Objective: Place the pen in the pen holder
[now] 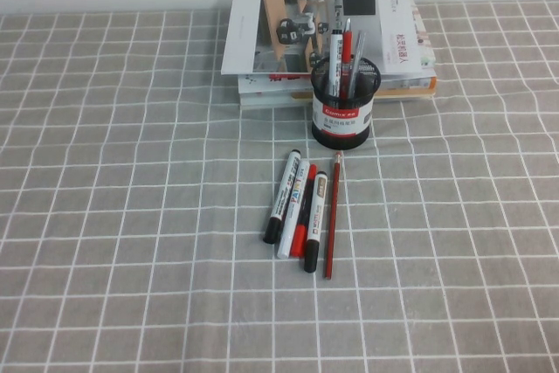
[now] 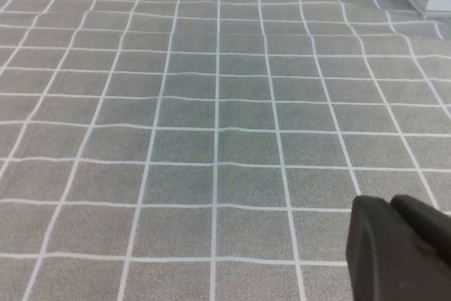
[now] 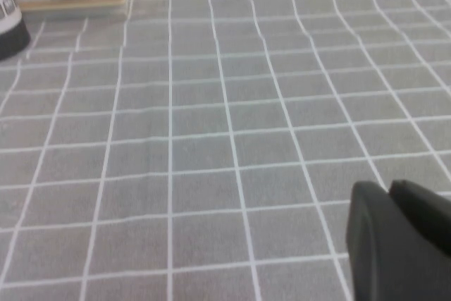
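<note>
Left gripper (image 2: 398, 255) only shows up as a dark lump at the corner of its own wrist view, hanging low over bare cloth. It's closed. Same for the right gripper (image 3: 402, 244): a dark lump over bare cloth, closed. Neither arm is in the high view at all, so I'd say both are parked well back from the action.

Biggest thing on there is the grey counter cloth with the white grid (image 1: 131, 216). At the far side sits a stack of flat white books and brochures (image 1: 262, 41). Just in front of it stands the round black wire-mesh pen holder with a white, red-printed label band (image 1: 341, 115). Nearer, a bunch of fat white markers with black and red caps (image 1: 297, 209) lies side by side. A thin red pencil (image 1: 333, 216) lies just to their right.

The slim grey pen (image 1: 355, 54) is standing in the holder, leaning against the right side of the rim next to a white marker and something red.

So to me it looks done. Doing this bit well just means keeping both arms away. The holder is light mesh with tall stuff poking out, so one brush could tip it. Leave the markers and pencil alone, they're not the job.
</note>
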Tool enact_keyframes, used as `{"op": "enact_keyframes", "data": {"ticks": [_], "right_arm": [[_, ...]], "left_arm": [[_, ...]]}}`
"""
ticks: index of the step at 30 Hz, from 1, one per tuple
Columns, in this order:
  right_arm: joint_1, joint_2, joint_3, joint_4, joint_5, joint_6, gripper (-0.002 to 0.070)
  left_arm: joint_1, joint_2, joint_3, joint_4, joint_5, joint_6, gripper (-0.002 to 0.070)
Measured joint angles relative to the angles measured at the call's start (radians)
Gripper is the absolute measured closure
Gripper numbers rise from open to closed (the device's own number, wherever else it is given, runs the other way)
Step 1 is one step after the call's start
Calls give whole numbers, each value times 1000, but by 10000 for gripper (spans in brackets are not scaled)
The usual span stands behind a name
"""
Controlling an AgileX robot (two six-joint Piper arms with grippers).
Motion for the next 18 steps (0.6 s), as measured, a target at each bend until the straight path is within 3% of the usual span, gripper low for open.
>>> {"op": "enact_keyframes", "data": {"ticks": [18], "right_arm": [[22, 0, 0, 8, 16, 0, 689]], "left_arm": [[0, 0, 0, 2, 0, 0, 678]]}}
